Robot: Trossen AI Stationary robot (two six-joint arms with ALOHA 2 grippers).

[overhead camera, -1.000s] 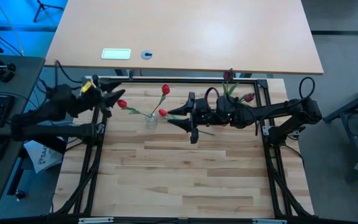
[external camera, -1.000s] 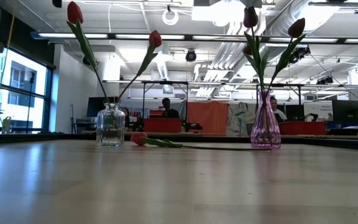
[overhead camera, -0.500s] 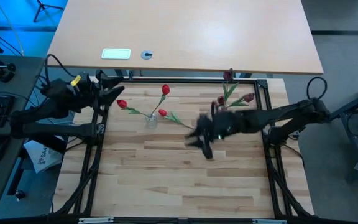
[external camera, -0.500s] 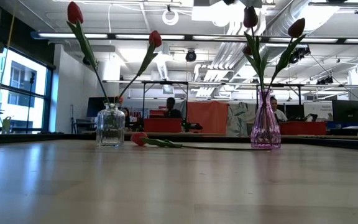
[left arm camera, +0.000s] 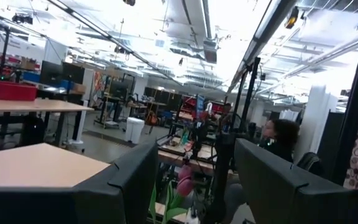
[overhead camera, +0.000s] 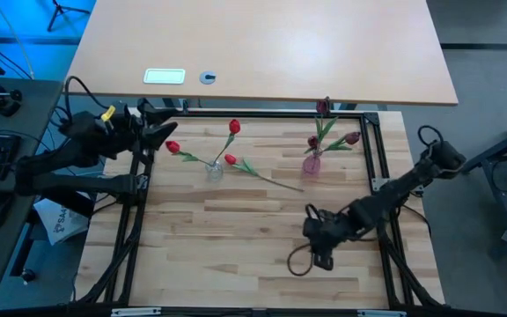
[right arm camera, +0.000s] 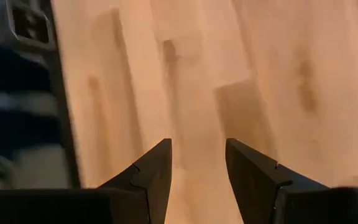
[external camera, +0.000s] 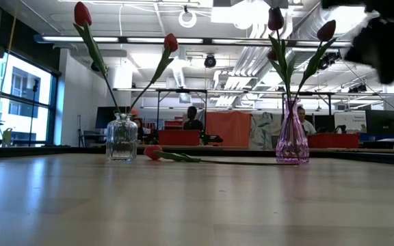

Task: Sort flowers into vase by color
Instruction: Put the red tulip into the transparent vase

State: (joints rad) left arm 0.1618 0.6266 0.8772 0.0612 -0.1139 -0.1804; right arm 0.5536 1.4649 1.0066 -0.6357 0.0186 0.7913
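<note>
our right gripper (overhead camera: 321, 256) hangs over the near right part of the table (overhead camera: 236, 255), fingers apart with nothing between them; its wrist view shows only bare wood past the tips. our left gripper (overhead camera: 167, 129) waits at the far left edge, jaws wide and empty.

out from there, one red tulip (overhead camera: 230, 159) lies flat on the wood, its head just beside the clear vase (overhead camera: 214, 171) and its stem running toward the pink vase (overhead camera: 312, 163), well apart from our right gripper. two red flowers (overhead camera: 233, 127) stand in the clear vase and three maroon flowers (overhead camera: 351, 137) in the pink one.

we judge the sorting nearly done, with only this last red bloom left. the next move calls for bringing a gripper to its thin stem, closing on it low against the wood, lifting and tipping it upright, then threading the stem into the clear vase's narrow mouth without knocking it.
</note>
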